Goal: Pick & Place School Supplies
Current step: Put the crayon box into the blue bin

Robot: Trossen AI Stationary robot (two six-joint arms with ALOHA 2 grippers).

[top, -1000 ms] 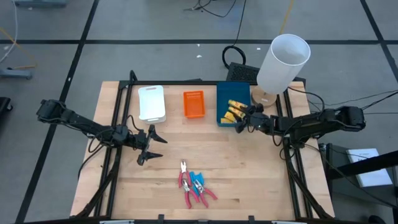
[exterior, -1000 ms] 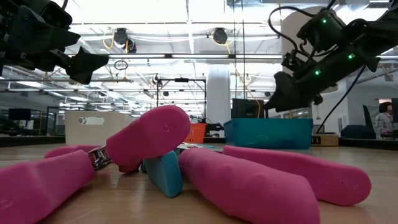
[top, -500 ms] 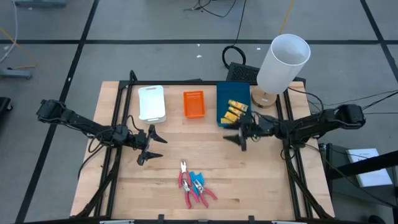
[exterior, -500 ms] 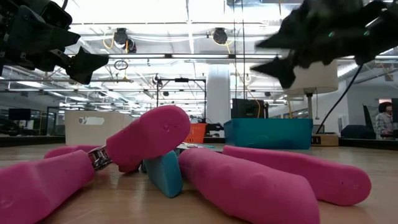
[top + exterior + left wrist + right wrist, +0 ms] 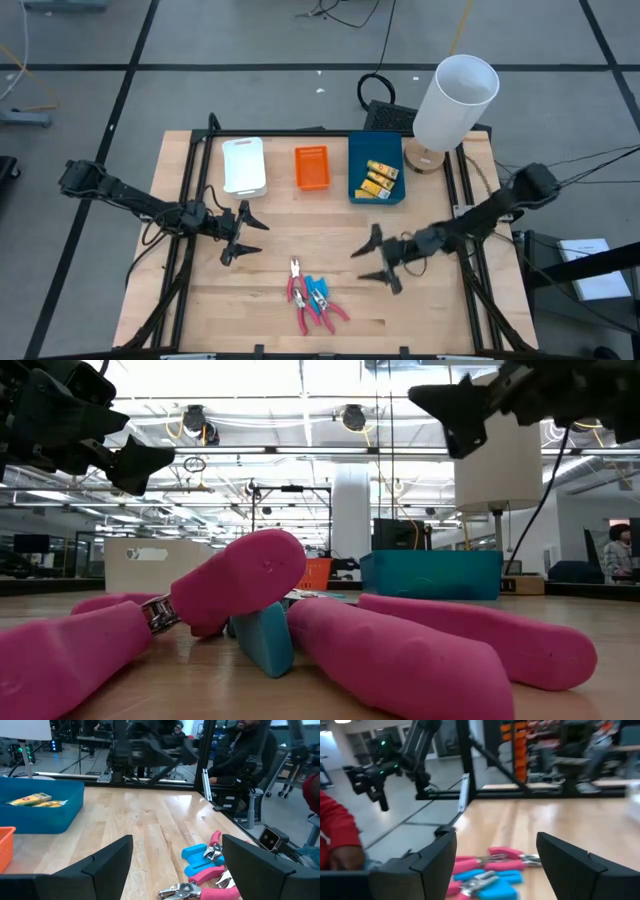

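The pale wooden worktop has a planked, smooth, faintly satiny surface, framed by matt black metal rails. The pink-handled scissor-like tools have thick, matt, rubbery-looking grips and bare shiny metal at the jaws; among them lie smooth light-blue plastic pieces. The white tray, orange tray and blue tray look like moulded plastic. The yellow packets with dark print look papery. Each dark claw, left and right, is matt black.
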